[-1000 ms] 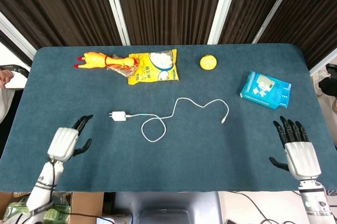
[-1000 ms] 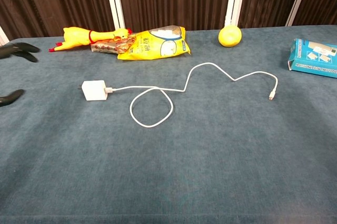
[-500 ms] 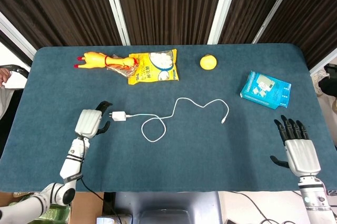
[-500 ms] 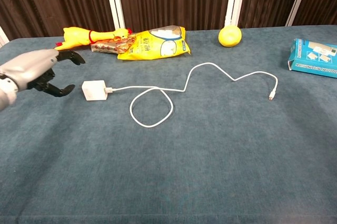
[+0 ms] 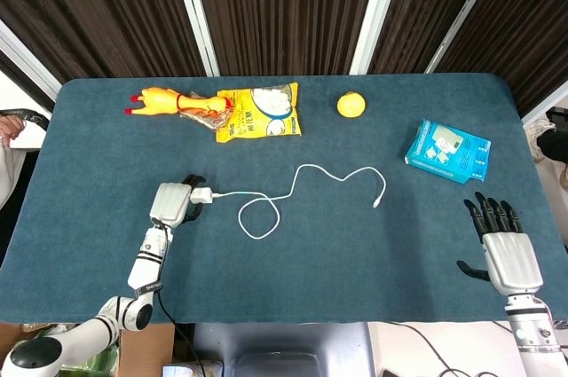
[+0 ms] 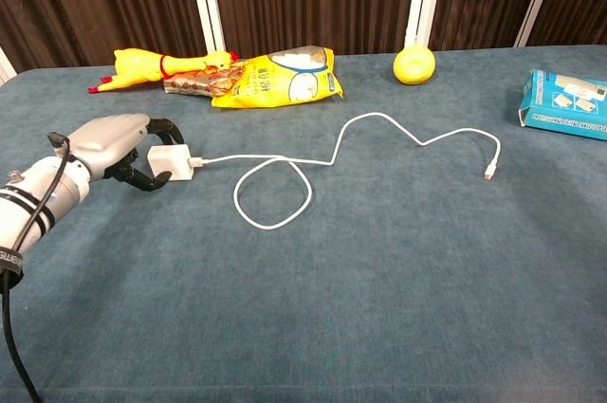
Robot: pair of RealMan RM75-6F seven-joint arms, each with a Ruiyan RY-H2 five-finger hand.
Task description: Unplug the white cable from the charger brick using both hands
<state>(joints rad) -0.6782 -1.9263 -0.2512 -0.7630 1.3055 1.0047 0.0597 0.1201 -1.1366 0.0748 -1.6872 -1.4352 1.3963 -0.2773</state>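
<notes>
The white charger brick (image 5: 201, 195) (image 6: 172, 162) lies left of the table's middle. The white cable (image 5: 306, 171) (image 6: 341, 142) is plugged into its right side, makes a loop (image 6: 273, 196), then snakes right to a free plug end (image 5: 376, 205) (image 6: 488, 174). My left hand (image 5: 172, 202) (image 6: 116, 143) sits at the brick's left end, dark fingers (image 6: 167, 126) curving over it and the thumb below it; I cannot see whether they press on it. My right hand (image 5: 502, 250) hovers near the table's front right corner, fingers spread, holding nothing; the chest view does not show it.
Along the far side lie a yellow rubber chicken (image 5: 169, 103) (image 6: 156, 67), a yellow snack bag (image 5: 259, 111) (image 6: 275, 81) and a yellow ball (image 5: 351, 105) (image 6: 414, 64). A blue box (image 5: 448, 150) (image 6: 567, 103) sits at the right. The blue cloth (image 5: 319, 262) covers the table.
My left hand has travelled right from the table's left edge to the charger brick, and its fingers now reach around the brick's left end. The right hand, brick and cable have stayed put.
</notes>
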